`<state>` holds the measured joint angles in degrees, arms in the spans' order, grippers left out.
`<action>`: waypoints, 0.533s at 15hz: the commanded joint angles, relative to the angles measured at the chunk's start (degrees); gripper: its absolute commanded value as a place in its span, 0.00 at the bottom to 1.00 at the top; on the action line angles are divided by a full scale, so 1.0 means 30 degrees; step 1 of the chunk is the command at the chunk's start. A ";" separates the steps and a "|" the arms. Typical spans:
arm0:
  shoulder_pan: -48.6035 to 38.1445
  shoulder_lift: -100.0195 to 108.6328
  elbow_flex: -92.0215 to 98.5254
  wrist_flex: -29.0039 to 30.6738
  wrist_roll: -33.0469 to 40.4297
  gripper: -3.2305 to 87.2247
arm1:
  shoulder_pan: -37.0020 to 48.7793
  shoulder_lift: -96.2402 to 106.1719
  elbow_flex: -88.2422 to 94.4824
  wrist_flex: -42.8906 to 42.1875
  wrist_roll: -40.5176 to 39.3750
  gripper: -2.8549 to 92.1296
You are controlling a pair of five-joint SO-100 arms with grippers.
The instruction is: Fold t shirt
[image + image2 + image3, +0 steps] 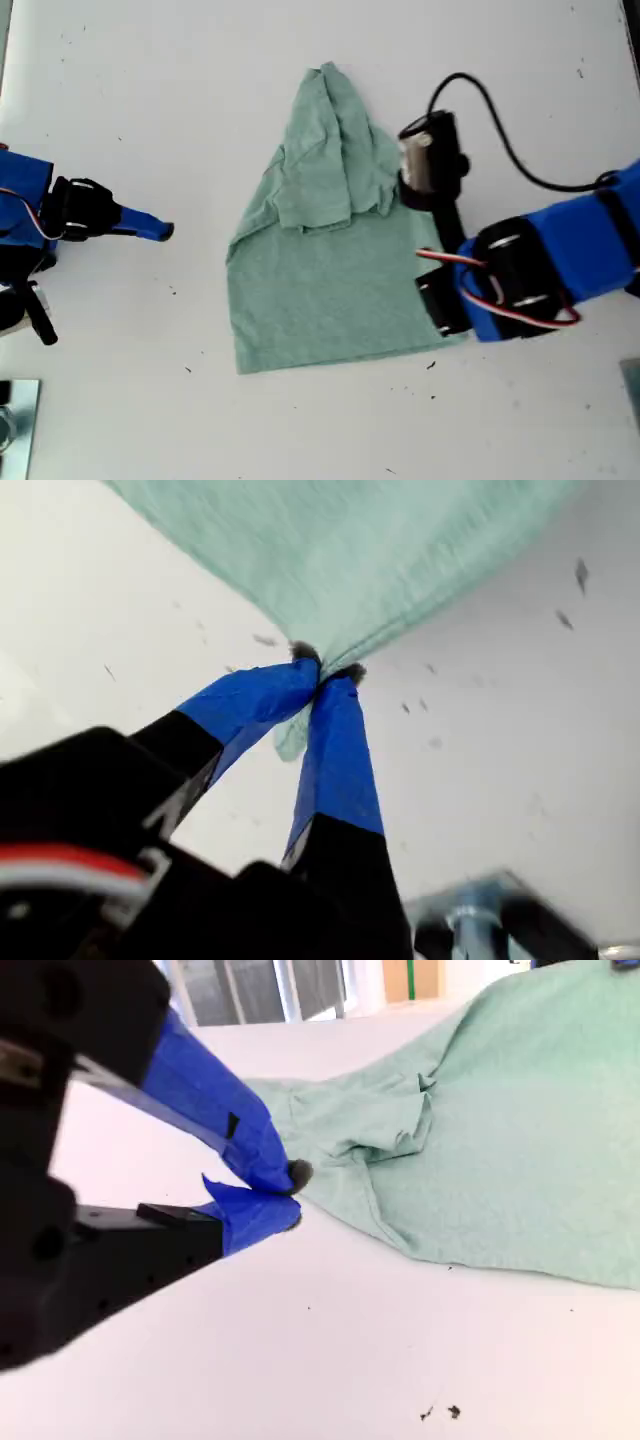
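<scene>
Now, mid-table [150, 90]: t shirt [320, 290] lies partly folded, its upper part bunched toward 12 o'clock. My first gripper [325, 672] has its jaws pinched on a fabric corner. My second gripper [285, 1195], jaws nearly together, holds nothing beside the cloth. Soft, light, limp knit; likely best taken at corners or hem.

No readable text, label or number anywhere.
</scene>
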<state>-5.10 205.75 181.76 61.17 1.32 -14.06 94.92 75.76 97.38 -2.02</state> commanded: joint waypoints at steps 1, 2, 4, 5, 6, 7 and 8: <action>0.0381 0.0117 0.0029 0.0029 -0.0322 0.03 | 0.0586 -0.5303 -0.6914 -0.1201 -0.1992 0.05; 0.0410 0.0117 0.0029 0.0029 -0.0322 0.03 | 0.0732 -0.6621 -0.7031 -0.2490 -0.2314 0.05; 0.0498 0.0117 0.0029 0.0059 -0.0352 0.03 | 0.0469 -0.8320 -0.6475 -0.3721 -0.2285 0.05; 0.0410 0.0117 0.0029 0.0059 -0.0352 0.03 | 0.0176 -0.9111 -0.6357 -0.4688 -0.2109 0.05; 0.0322 0.0117 0.0029 0.0059 -0.0322 0.03 | -0.0146 -1.0020 -0.6328 -0.5391 -0.1729 0.05; 0.0322 0.0117 0.0029 0.0059 -0.0322 0.03 | -0.0234 -1.0693 -0.6270 -0.5918 -0.1611 0.05; 0.0322 0.0117 0.0029 0.0059 -0.0322 0.03 | -0.0264 -1.0869 -0.6240 -0.6357 -0.2021 0.09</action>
<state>-4.66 205.75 181.76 61.17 1.05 -13.27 63.37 58.36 81.56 -7.91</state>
